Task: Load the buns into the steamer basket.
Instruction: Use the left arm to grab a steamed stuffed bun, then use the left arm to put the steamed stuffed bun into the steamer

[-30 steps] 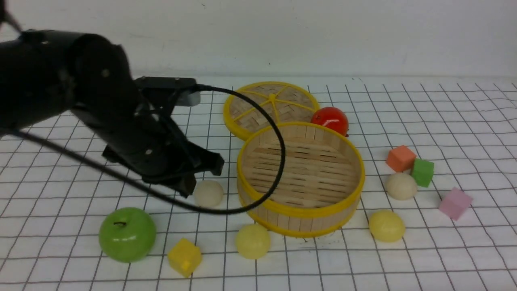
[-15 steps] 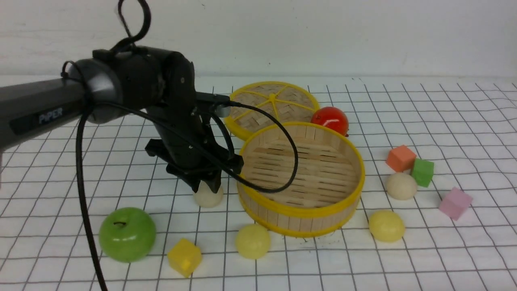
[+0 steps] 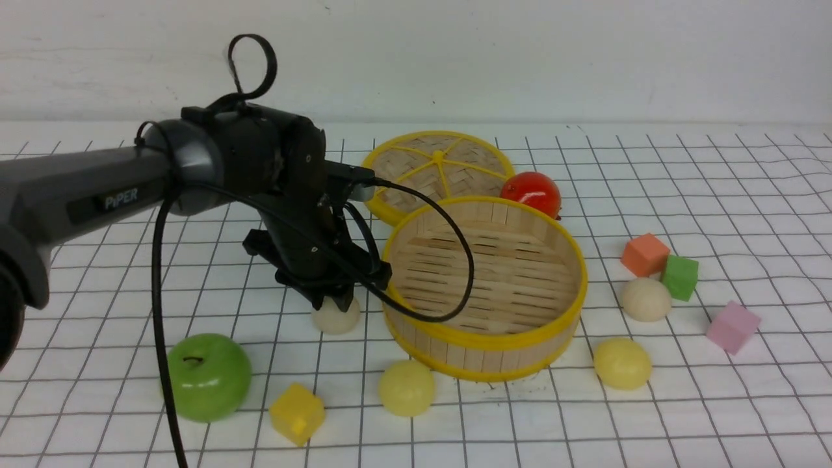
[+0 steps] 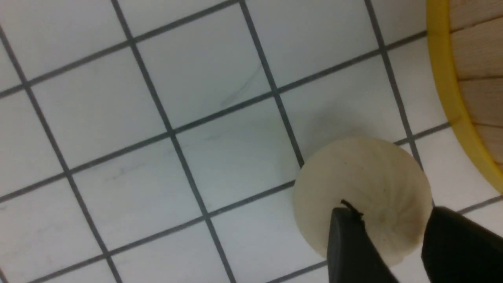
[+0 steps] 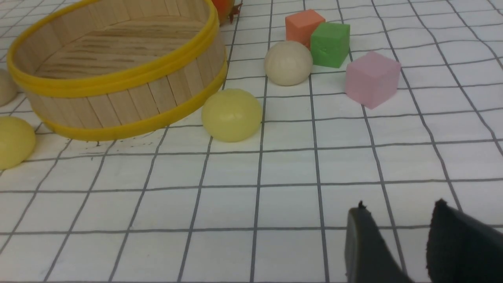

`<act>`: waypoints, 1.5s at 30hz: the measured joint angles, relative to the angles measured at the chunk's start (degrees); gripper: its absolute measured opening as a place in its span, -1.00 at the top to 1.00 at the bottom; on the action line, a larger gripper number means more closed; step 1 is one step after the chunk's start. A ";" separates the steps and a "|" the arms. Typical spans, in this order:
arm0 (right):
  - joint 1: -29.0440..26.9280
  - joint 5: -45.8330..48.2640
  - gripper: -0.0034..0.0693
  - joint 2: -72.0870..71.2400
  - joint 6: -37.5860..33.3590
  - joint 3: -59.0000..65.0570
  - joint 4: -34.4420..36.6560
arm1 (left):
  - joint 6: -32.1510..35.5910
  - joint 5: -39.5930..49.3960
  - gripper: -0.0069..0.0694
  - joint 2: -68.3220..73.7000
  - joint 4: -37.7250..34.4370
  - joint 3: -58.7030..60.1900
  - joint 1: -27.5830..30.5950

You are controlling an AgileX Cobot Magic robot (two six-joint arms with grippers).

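The steamer basket [image 3: 482, 340] stands empty at the centre, and its wall shows in the right wrist view [image 5: 118, 98]. Four buns lie on the table around it: a cream one [image 3: 337, 318] at its left, a yellow one [image 3: 406, 388] in front, a yellow one [image 3: 622, 363] at front right and a cream one [image 3: 645, 299] at right. My left gripper [image 3: 335, 301] hangs open just over the left cream bun [image 4: 361, 177], one finger [image 4: 346, 243] above its top and the other [image 4: 456, 243] beside it. My right gripper [image 5: 401, 204] is open and empty, low over bare table.
The woven lid [image 3: 437, 170] and a red fruit [image 3: 531, 192] lie behind the basket. A green apple [image 3: 208, 376] and a yellow cube [image 3: 297, 413] sit at front left. Orange [image 3: 645, 254], green [image 3: 680, 277] and pink [image 3: 732, 327] cubes sit at right.
My left arm has swung in from the left and come down over the left cream bun. The buns and the basket have not moved.
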 joint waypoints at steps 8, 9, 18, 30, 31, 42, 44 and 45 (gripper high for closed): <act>0.00 0.00 0.25 0.00 0.00 0.00 0.00 | 0.00 -1.30 0.21 1.78 0.09 -0.07 0.00; 0.00 0.00 0.25 0.00 0.00 0.00 0.06 | 0.00 -1.42 0.22 1.78 0.09 -0.07 0.00; 0.00 0.00 0.25 0.00 0.00 0.00 0.01 | -0.90 -0.98 0.85 1.78 0.03 -0.57 0.00; 0.00 0.00 0.25 0.00 0.00 0.00 0.01 | 1.47 4.06 0.85 -9.45 -3.27 -4.00 -1.52; 0.00 0.00 0.25 0.00 0.00 0.00 0.01 | 2.34 3.23 0.85 -9.85 -4.25 -4.52 -2.34; 0.00 0.00 0.25 0.00 0.00 0.00 0.01 | 5.84 -14.57 0.84 -0.24 -6.22 -5.70 -6.82; 0.00 0.00 0.25 0.00 0.00 0.00 0.01 | 5.91 -16.08 0.77 2.87 -5.24 -6.11 -6.76; 0.00 0.00 0.25 0.00 0.00 0.00 0.01 | 5.95 -16.33 0.73 3.42 -4.98 -6.26 -6.76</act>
